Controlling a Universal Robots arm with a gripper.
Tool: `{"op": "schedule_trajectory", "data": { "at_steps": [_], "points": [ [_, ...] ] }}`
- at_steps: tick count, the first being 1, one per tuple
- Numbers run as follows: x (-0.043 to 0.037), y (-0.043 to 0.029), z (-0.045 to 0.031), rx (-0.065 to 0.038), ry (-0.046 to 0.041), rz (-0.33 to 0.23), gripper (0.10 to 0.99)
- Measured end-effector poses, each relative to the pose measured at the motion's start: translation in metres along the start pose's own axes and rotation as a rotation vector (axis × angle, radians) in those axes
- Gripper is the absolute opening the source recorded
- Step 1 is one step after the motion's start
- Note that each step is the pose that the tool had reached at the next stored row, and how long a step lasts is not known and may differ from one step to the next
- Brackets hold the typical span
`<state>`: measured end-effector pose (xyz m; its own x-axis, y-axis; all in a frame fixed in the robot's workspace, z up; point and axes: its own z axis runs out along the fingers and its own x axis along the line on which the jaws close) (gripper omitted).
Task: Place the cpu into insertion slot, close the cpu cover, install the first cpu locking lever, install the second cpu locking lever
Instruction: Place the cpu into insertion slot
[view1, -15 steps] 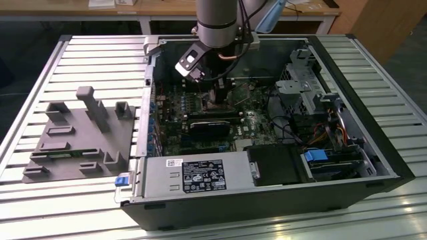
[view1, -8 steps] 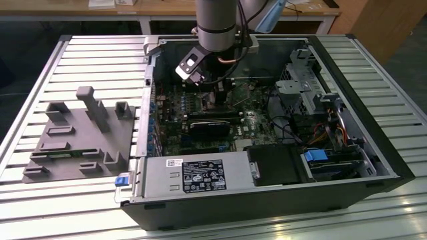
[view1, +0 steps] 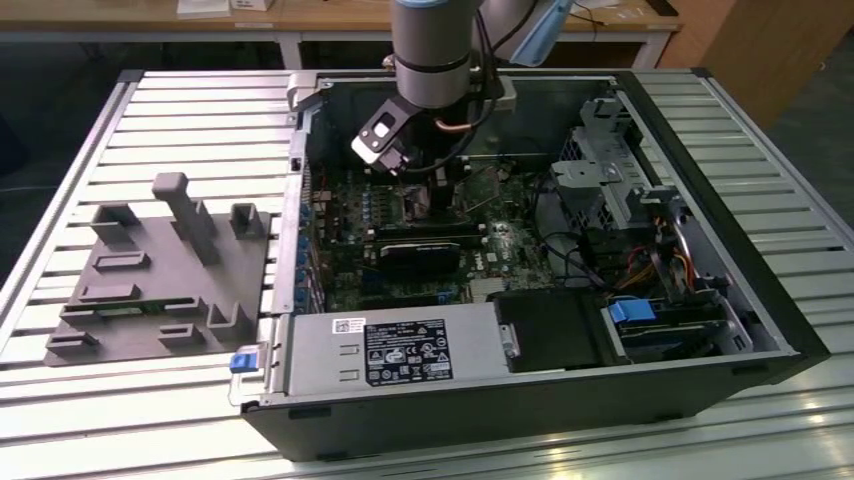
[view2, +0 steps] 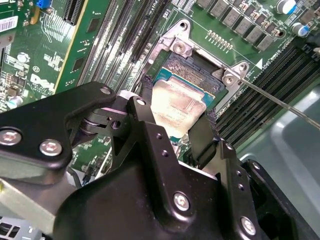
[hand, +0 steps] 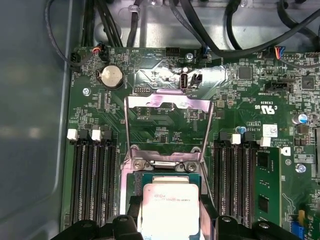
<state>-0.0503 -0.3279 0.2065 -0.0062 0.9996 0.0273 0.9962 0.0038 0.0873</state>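
Second wrist view shows your claw (view2: 178, 100) clamped on the cpu (view2: 175, 109) by its edges, just above the insertion slot (view2: 194, 65); in the first wrist view the cpu cover (hand: 170, 103) stands raised.

Grey tubular arm (view1: 434, 60), pale blue joint cap (view1: 545, 30) — black angular gripper (view2: 177, 102), silver screws (view2: 181, 201), small round holes.

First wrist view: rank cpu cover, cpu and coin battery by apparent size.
1. cpu cover, the raised frame, looks largest.
2. cpu, though its nearness to the camera enlarges it.
3. coin battery, clearly smallest.
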Motion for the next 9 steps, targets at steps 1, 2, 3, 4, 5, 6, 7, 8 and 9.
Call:
{"op": "schedule_trajectory", "data": {
  "at_steps": [1, 2, 3, 4, 5, 6, 7, 8, 9],
  "points": [
    [0.0000, -0.0001, 0.0008, 0.000, 0.0000, 0.000, 0.537],
    [0.0001, -0.0002, 0.0017, 0.000, 0.0000, 0.000, 0.537],
    [0.0003, -0.0003, 0.0025, 0.000, 0.0000, 0.000, 0.537],
    [0.0005, -0.0003, 0.0033, 0.000, 0.0000, 0.000, 0.537],
    [0.0007, -0.0003, 0.0040, 0.000, 0.0000, 0.000, 0.537],
    [0.0009, -0.0004, 0.0046, 0.000, 0.0000, 0.000, 0.537],
    [0.0010, -0.0004, 0.0052, 0.000, 0.0000, 0.000, 0.537],
    [0.0012, -0.0005, 0.0058, 0.000, 0.0000, 0.000, 0.537],
    [0.0014, -0.0006, 0.0064, 0.000, 0.0000, 0.000, 0.537]
  ]
}}
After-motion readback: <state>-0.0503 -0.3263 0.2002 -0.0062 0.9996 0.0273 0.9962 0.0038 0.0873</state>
